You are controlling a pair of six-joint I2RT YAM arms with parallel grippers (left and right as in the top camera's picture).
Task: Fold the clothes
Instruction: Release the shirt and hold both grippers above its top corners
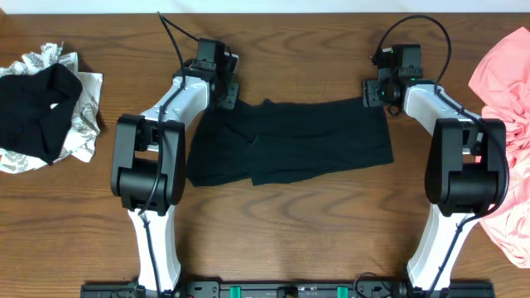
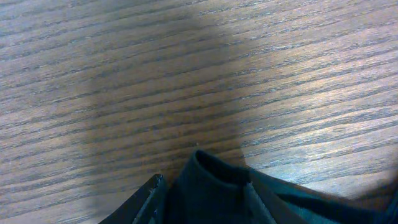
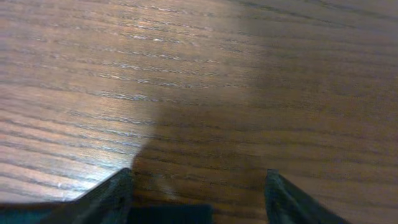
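The black shirt lies flat in the middle of the table, between the two arms, with its long axis running left to right. The left claw sits at the shirt's far left corner. In the left wrist view a ridge of black cloth stands up between its fingers, but they are not yet closed on that corner. The right claw sits at the far right corner, and here the wrist view shows its fingers set apart with bare wood between them. A dark strip low in that view may be the shirt's edge, but it is too cut off to be sure, and nothing looks gripped.

From both claws the shirt stretches towards the near side of the table. I would guess the next fold brings the far edge over towards the near edge, across the long axis. Each arm is nearest its own corner, so both claws would need to close on cloth before any even lift.

Well apart on the far left, a second black garment lies on a white-grey patterned piece. A pink tee is heaped at the right edge
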